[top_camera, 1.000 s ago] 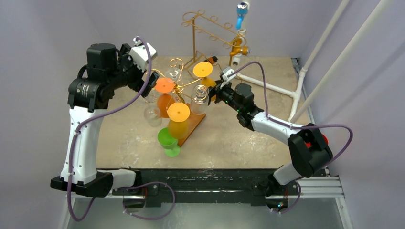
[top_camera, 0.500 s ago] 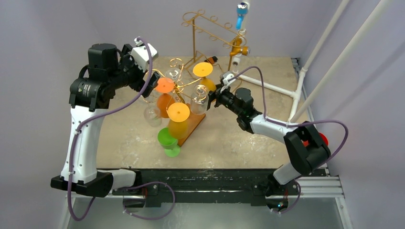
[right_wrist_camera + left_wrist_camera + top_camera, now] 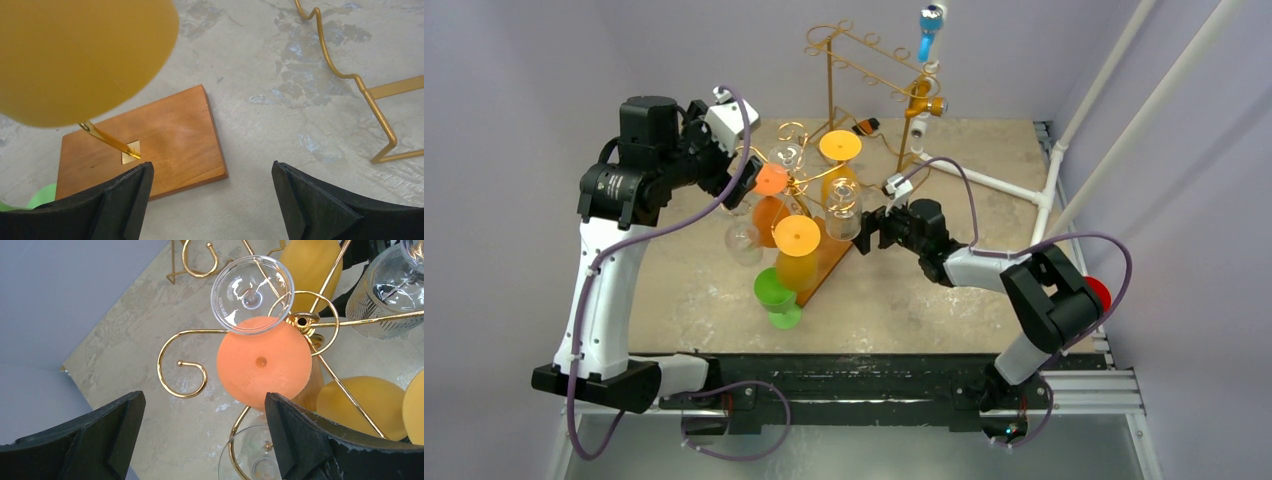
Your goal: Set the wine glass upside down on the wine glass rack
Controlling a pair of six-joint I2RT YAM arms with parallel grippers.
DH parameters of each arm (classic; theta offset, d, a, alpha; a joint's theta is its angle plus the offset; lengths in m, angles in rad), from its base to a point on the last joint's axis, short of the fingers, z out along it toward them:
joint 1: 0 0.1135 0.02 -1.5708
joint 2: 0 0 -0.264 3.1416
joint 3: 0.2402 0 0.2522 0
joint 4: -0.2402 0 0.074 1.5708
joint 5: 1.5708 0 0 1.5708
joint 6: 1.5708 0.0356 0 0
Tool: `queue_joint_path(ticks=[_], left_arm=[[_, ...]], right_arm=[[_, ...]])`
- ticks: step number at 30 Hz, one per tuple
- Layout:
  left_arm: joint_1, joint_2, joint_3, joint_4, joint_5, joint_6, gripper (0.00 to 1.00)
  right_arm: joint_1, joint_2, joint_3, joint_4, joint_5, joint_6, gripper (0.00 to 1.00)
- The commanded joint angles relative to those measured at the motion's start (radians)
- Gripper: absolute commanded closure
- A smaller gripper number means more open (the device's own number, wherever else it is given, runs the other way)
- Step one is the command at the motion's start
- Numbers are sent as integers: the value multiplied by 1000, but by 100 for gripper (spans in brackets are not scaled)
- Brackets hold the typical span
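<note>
The gold wine glass rack (image 3: 809, 180) stands on a wooden base (image 3: 829, 260) mid-table, with orange, yellow and clear glasses hanging upside down from it. A green wine glass (image 3: 776, 295) stands upright on the table at the base's near end. My left gripper (image 3: 742, 178) is open beside the rack's left side; in the left wrist view it (image 3: 205, 435) frames the orange glass's foot (image 3: 264, 361), an empty gold hook (image 3: 182, 365) and a clear foot (image 3: 252, 294). My right gripper (image 3: 869, 228) is open and empty, low by the base (image 3: 140, 145), under a yellow glass (image 3: 75, 55).
A second, taller gold rack (image 3: 854, 60) stands at the back, its wire foot (image 3: 350, 75) on the table behind my right gripper. White pipes (image 3: 984, 180) run along the right side. Blue and orange fittings (image 3: 924, 60) hang behind the rack.
My right arm has dropped lower, toward the wooden base. My left gripper has barely moved.
</note>
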Motion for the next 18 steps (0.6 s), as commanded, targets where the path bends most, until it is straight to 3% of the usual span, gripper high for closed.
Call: queue_joint_path(ticks=[1,9,18], left_arm=[[0,-7,41,39,4,-3,1],[0,15,104,70,-37,-79,0],[0,71,60,48,-52,-84,0]], right_arm=[[-2,-36,-8,19,23,31,1],[6,-232,-110,-31,26,118,1],[62,-542,-181,-237,125,153,3]])
